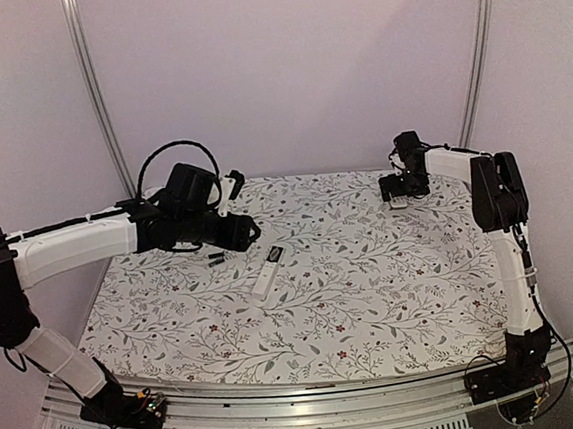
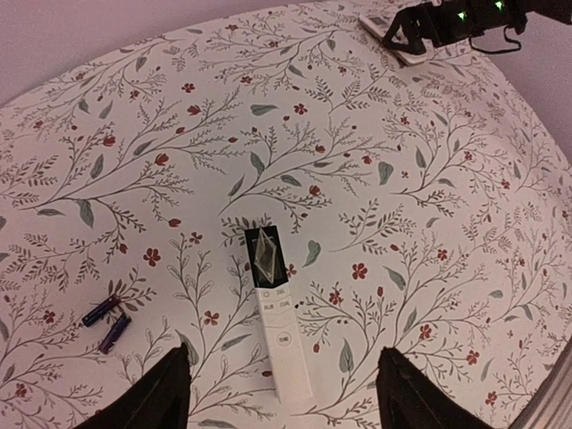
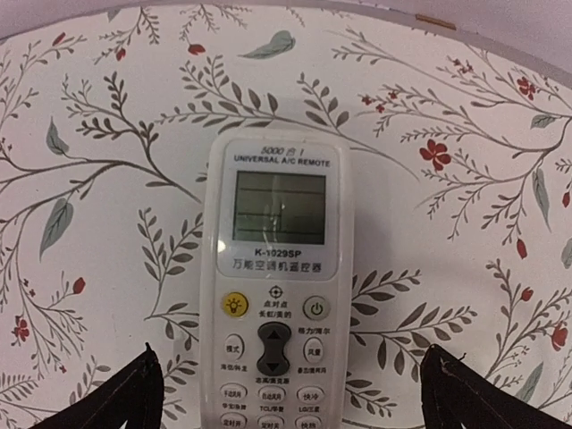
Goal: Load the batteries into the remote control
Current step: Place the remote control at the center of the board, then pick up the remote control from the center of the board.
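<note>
The floral-covered bench (image 1: 374,297) fills the scene, with 2 arms bolted at its near edge. The left arm (image 1: 69,249) rises from its base, bends sharply and runs nearly level toward the middle. Its end effector (image 2: 281,393) hangs above the cloth with its fingers spread wide and nothing between them. The right arm (image 1: 517,265) stands tall on its side, folds at the elbow and reaches inward to the far right part of the bench. Its end effector (image 3: 288,393) is also wide open. It hovers over a wide remote (image 3: 275,268) without touching it, 1 fingertip on each side and clear of the casing. That remote lies face up, its screen and buttons readable; its lower end is cut off by the wrist view's edge. A slim remote (image 2: 279,322) lies near the bench's middle, below the left fingers, with a dark glossy panel at its far end (whether screen or cavity I cannot tell). The 2 batteries (image 2: 101,311) rest on the cloth to its left, close together and apart from it. They look dark, and their end markings are too small to make out.
</note>
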Robot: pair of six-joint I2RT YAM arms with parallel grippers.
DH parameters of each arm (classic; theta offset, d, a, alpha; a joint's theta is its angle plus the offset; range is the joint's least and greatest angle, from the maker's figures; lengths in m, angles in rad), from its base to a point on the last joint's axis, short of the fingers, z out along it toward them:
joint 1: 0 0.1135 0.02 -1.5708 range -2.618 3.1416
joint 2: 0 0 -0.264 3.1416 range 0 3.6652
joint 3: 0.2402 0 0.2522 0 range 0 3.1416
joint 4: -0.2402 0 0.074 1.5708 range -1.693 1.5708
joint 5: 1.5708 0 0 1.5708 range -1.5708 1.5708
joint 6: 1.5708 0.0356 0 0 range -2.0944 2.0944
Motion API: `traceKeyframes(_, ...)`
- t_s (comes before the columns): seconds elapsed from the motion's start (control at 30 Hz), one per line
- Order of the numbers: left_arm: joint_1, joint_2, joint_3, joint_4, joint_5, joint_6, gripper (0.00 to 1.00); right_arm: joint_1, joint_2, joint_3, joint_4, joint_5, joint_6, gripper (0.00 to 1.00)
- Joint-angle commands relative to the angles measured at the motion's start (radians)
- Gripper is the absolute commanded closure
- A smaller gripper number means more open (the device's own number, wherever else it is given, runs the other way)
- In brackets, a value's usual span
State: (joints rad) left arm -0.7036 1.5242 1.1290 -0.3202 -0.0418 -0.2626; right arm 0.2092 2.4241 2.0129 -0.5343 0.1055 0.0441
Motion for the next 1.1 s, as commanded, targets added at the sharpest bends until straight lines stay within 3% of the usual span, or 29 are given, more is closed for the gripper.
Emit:
traceKeyframes(0.0,0.01,0.014,0.002,0.056,0.034,0.028,0.29,0.007,0.071,0.02,-0.065,-0.013,-0.018,0.02)
traceKeyframes(0.07,0.009,0.016,0.002,0.059,0.034,0.029,0.29,0.008,0.087,0.019,-0.068,-0.015,-0.024,0.08)
traceKeyframes(0.17,0.01,0.019,0.002,0.055,0.034,0.028,0.29,0.007,0.095,0.017,-0.075,-0.012,-0.026,0.25)
traceKeyframes(0.27,0.01,0.012,-0.005,0.057,0.034,0.029,0.29,0.013,0.079,0.002,-0.079,-0.011,-0.024,0.55)
traceKeyframes(0.37,0.009,-0.011,-0.019,0.075,0.023,0.029,0.29,0.022,0.041,-0.039,-0.061,-0.02,-0.033,0.7)
traceKeyframes(0.47,0.01,-0.059,-0.048,0.121,-0.004,0.032,0.29,0.031,-0.034,-0.103,-0.024,-0.074,-0.093,0.76)
traceKeyframes(0.6,0.009,-0.151,-0.117,0.211,-0.052,0.047,0.29,0.054,-0.193,-0.254,0.065,-0.262,-0.182,0.82)
traceKeyframes(0.8,0.001,-0.329,-0.254,0.39,0.066,0.2,0.27,0.118,-0.54,-0.546,0.219,-0.734,-0.323,0.86)
traceKeyframes(0.97,-0.054,-0.473,-0.291,0.4,0.214,0.446,0.24,0.256,-0.702,-0.575,0.068,-0.882,-0.474,0.87)
traceKeyframes(1.07,-0.139,-0.544,-0.293,0.36,0.228,0.648,0.21,0.352,-0.758,-0.555,-0.049,-0.89,-0.562,0.87)
